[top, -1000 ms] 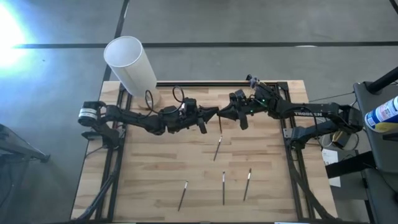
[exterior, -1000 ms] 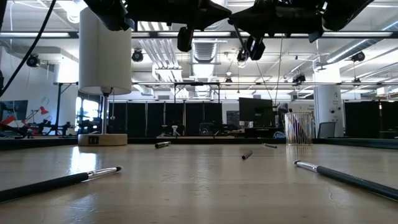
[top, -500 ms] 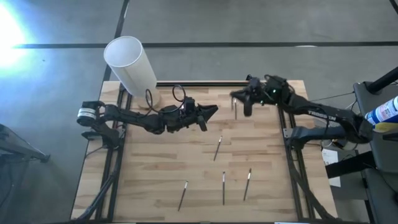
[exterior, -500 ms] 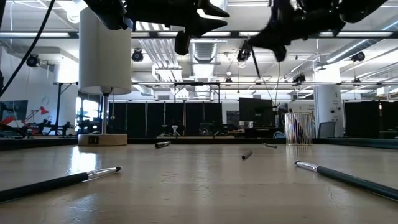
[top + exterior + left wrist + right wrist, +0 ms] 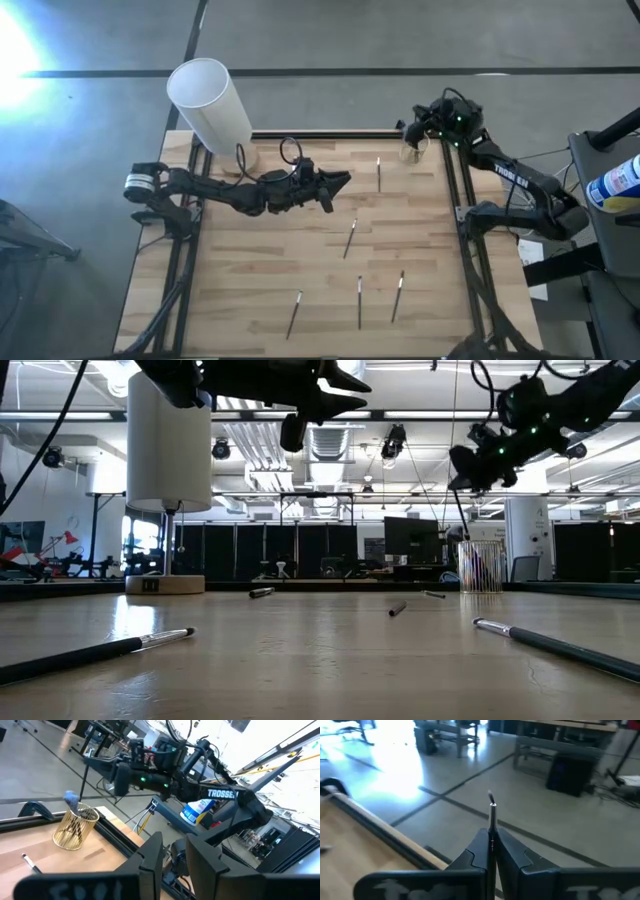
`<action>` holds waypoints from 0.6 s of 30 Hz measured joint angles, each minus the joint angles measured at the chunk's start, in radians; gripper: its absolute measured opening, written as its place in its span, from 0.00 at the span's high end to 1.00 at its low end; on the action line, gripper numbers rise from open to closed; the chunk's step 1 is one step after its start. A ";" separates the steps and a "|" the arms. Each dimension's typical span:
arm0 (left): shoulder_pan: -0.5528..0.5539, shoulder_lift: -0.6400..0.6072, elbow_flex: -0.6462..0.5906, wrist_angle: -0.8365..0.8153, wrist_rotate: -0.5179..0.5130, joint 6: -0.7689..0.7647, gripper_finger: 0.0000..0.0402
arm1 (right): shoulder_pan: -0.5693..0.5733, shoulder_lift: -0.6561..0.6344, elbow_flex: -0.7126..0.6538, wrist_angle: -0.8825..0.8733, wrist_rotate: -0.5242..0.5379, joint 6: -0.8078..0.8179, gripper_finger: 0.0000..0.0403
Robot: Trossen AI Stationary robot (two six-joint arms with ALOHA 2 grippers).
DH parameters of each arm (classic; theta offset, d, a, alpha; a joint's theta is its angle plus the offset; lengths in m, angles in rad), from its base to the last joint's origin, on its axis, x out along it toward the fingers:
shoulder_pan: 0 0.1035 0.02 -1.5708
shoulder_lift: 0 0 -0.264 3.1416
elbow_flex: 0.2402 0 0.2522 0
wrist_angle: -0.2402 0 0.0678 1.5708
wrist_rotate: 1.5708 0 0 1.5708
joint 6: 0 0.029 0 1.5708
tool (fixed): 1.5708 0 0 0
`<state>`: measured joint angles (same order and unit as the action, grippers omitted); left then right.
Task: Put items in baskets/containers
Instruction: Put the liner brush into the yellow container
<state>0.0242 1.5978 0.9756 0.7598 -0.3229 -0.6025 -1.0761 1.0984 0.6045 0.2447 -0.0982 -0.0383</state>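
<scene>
The transparent yellowish cup stands at the table's far right corner, also in the low view and the left wrist view, with several sticks inside. My right gripper hovers just above it, shut on one thin stick. Several more sticks lie flat on the wood, one near the far edge, one at mid-table, three by the near edge. My left gripper hangs open and empty above the table's middle. My right gripper pinches the stick between its two fingertips, with the stick running across the fingers. The stick's brush-like free end juts out past the tips. It is lifted clear and slants down toward the cup's mouth.
A tall white cylinder on a wooden base stands at the far left corner. A black frame rail borders the table's right side. Bare wood lies between the scattered sticks.
My right gripper has carried the stick from the table's middle, close to my left gripper, toward the far right corner and now stands over the cup. It has stayed shut on the stick. The sticks on the table have not moved.
</scene>
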 joint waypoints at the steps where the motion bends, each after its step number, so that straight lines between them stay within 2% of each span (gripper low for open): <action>1: 0.000 0.000 0.000 0.000 0.000 0.000 0.81 | -0.010 0.012 -0.003 0.007 0.000 -0.003 0.97; 6: 0.000 0.000 0.000 0.000 0.007 0.000 0.81 | -0.018 0.036 -0.046 0.016 0.046 -0.022 0.97; 18: 0.000 0.000 0.000 -0.030 0.011 0.000 0.81 | -0.018 0.032 -0.139 0.025 0.051 0.008 0.97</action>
<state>0.0242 1.5978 0.9756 0.7299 -0.3119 -0.6029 -1.0939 1.1305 0.4660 0.2695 -0.0473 -0.0307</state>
